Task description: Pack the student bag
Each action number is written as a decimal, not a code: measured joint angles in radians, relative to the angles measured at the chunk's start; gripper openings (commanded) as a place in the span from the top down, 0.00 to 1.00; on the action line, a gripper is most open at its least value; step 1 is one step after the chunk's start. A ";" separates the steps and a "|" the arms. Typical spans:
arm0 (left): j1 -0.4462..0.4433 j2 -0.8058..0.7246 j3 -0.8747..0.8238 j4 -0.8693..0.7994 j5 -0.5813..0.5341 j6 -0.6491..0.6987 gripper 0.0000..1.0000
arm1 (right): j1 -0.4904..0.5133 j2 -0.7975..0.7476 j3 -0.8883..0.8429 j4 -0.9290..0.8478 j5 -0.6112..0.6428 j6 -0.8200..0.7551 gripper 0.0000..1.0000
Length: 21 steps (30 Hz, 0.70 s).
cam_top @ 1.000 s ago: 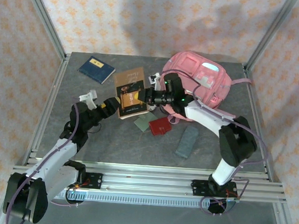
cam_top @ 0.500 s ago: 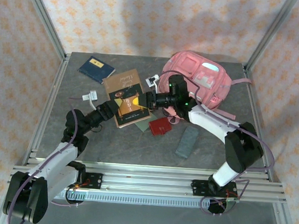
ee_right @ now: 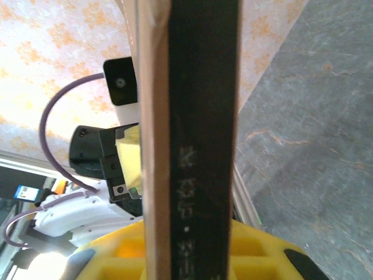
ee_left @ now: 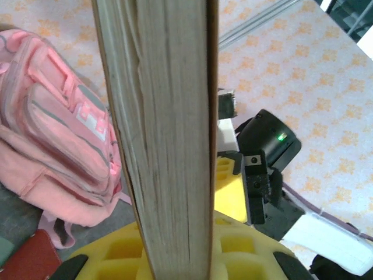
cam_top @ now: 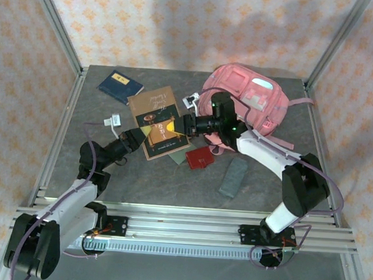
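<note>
Both pairs of jaws are closed on the brown book (cam_top: 156, 112): the left gripper (cam_top: 142, 133) on its near-left edge, the right gripper (cam_top: 184, 124) on its right edge. The student bag (cam_top: 247, 96) lies far right. Packing looks barely begun: the blue notebook (cam_top: 120, 86), red wallet (cam_top: 200, 158) and grey pouch (cam_top: 234, 176) lie loose.

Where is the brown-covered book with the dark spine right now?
In the top view the brown-covered book is mid-table, clamped between the left gripper and the right gripper, just left of the pink fabric backpack.
</note>
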 measured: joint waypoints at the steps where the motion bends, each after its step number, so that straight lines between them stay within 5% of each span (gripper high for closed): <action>1: 0.000 -0.008 0.005 -0.033 -0.010 0.015 1.00 | 0.002 0.002 0.024 -0.058 0.022 -0.026 0.62; 6: -0.001 -0.032 0.060 -0.275 -0.084 0.104 1.00 | -0.077 0.002 0.134 -0.303 0.287 -0.158 0.49; 15: -0.006 -0.016 0.073 -0.491 -0.191 0.156 1.00 | -0.159 -0.017 0.154 -0.587 1.043 -0.391 0.41; 21: -0.028 -0.006 0.073 -0.499 -0.198 0.155 1.00 | -0.157 0.079 0.160 -0.617 1.249 -0.514 0.40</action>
